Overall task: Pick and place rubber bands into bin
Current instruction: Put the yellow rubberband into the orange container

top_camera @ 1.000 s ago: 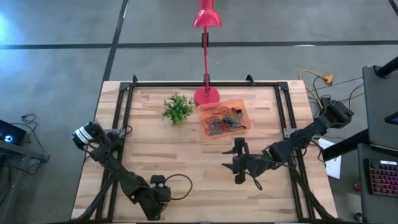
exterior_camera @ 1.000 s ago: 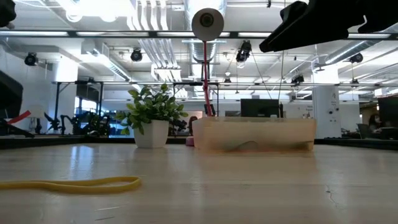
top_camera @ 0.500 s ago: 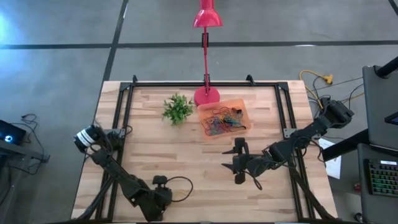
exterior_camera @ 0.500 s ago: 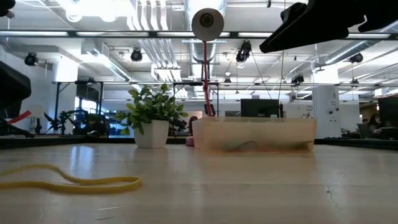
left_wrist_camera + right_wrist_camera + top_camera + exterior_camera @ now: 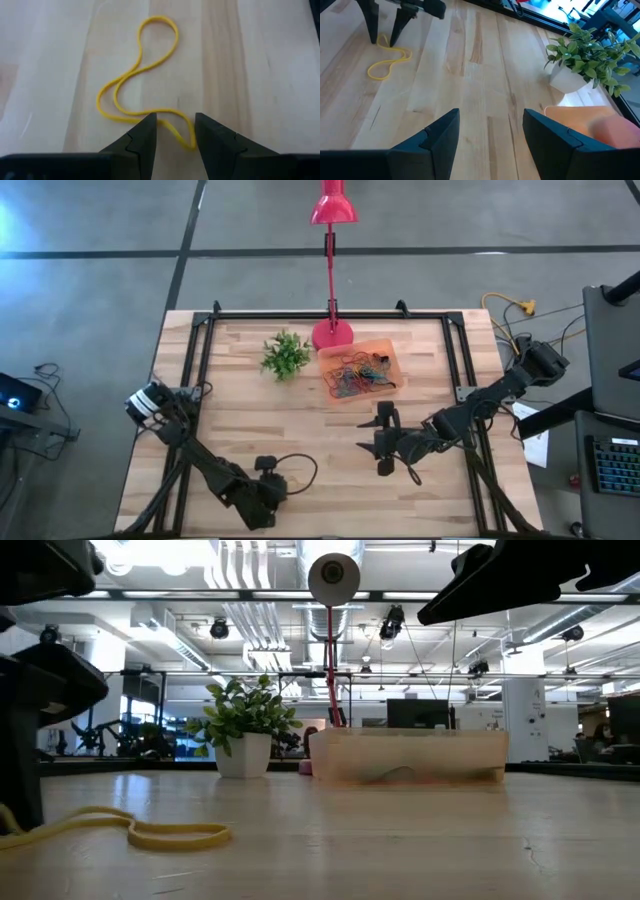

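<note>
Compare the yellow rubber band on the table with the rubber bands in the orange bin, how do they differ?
The yellow rubber band lies alone on bare wood near the front, bent into a loose figure-eight; the rubber bands in the bin are a tangled, mixed-colour heap. One end of the yellow band sits between the open jaws of the left gripper; nothing touches the heap inside the orange bin. Both are thin floppy loops.

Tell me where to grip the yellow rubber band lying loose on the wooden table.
Take the thin yellow rubber band at its near end, the strand already between the left gripper fingers. Come straight down from above: it lies flat in a pinched figure-eight, so only a top-down pinch can catch it.
</note>
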`<action>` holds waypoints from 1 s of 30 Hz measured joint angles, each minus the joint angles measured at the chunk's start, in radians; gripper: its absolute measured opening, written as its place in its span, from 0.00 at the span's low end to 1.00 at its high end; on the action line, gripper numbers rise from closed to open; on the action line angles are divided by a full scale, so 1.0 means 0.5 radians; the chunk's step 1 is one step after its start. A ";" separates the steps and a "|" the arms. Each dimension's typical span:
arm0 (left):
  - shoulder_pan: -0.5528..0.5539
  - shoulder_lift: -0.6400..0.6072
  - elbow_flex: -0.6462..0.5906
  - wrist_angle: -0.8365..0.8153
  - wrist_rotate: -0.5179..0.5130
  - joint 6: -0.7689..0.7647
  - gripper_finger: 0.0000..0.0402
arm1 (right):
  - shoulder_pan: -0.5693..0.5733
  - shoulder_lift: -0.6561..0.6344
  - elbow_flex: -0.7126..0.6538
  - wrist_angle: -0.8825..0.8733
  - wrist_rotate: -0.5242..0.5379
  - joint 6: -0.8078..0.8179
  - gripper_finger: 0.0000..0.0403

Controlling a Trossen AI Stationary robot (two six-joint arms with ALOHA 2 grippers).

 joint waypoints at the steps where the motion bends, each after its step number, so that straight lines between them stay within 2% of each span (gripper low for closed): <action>1: 0.009 0.013 0.000 0.004 0.000 0.000 0.29 | 0.000 0.000 0.000 0.000 0.000 0.000 0.51; 12: 0.081 0.145 0.001 0.069 -0.079 0.008 0.28 | 0.001 0.000 0.000 0.000 -0.001 0.017 0.51; 15: 0.084 0.147 0.001 0.074 -0.123 0.065 0.22 | 0.001 0.000 0.000 0.000 -0.002 0.048 0.51; 20: 0.086 0.145 -0.002 0.128 -0.186 0.211 0.03 | 0.001 0.000 0.000 -0.001 -0.002 0.068 0.51; 30: 0.084 0.095 0.019 0.210 -0.373 0.411 0.00 | 0.001 0.000 0.000 -0.002 -0.007 0.092 0.51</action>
